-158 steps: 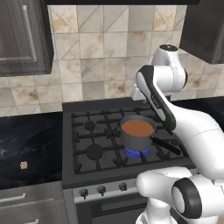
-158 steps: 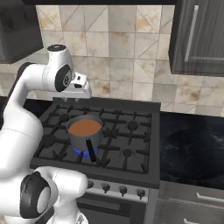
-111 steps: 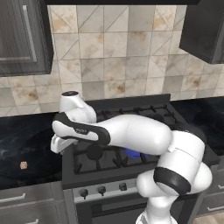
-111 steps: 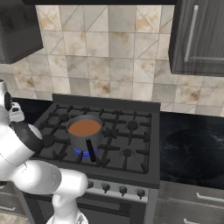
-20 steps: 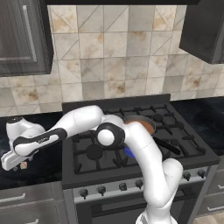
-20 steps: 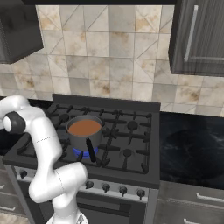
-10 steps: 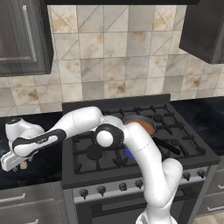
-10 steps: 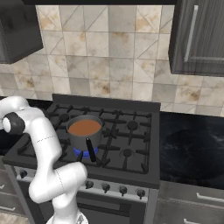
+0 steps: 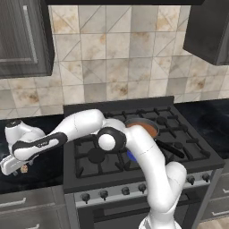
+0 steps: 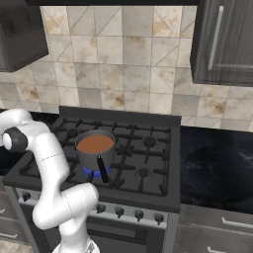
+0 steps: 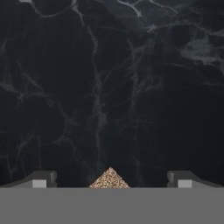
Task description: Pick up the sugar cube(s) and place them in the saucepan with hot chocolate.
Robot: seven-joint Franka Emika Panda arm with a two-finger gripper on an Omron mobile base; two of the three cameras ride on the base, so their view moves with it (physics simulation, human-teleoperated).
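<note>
Arm position: reached far out over the dark marble bench (image 9: 42,167) to the left of the stove (image 9: 134,152); against the views of half a second and one second ago the posture is all but unchanged, so the long swing away from the pan has ended and the arm has settled low at the pick site.
Tool: the tool (image 11: 109,183) stands wide open, its two tips spread well apart at the bottom of the hand view, with nothing held between them.
Sugar cube: the sugar cube (image 11: 109,179) lies on the bench, centred between the two tips; in the left base view it shows as a small tan speck (image 9: 24,169) just beside the end of the arm.
Contact: not established; whether the tips already reach down to the level of the cube cannot be told from the hand view.
Saucepan: the saucepan with hot chocolate (image 10: 96,148) sits on the middle burner, over a blue flame, handle pointing toward the front of the stove, well apart from the cube.
Meaning for the task: approach and alignment judged complete; pick not yet made, placing not begun.
Next requirement: judged to be a straight closing of the tips on the cube, then a lift and a long carry to the pan.
Risk: the cube is very small; a slight offset could push it aside.
</note>
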